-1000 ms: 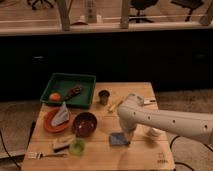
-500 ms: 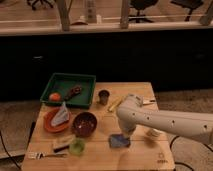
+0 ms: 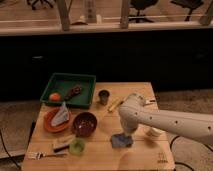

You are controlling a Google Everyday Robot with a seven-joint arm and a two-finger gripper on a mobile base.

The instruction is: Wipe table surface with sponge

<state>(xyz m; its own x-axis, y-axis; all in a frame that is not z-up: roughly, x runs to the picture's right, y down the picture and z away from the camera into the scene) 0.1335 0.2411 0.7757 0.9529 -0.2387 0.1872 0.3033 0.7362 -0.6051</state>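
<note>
Small dark logo (image 3: 161, 161) at table surface (image 3: 100, 152) corner, unreadable, sponge (image 3: 119, 142) flat, long axis roughly left-right, gripper (image 3: 126, 133) atop it, grip state indeterminable

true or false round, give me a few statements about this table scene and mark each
1. The small blue-grey rectangular sponge lies on the light wooden table surface. True.
2. The round orange fruit sits in the green rectangular tray. True.
3. The gripper hangs over the green tray. False: it is down at the sponge, near the table's front edge.
4. The dark round bowl is inside the tray. False: it stands on the table beside the orange plate.
</note>
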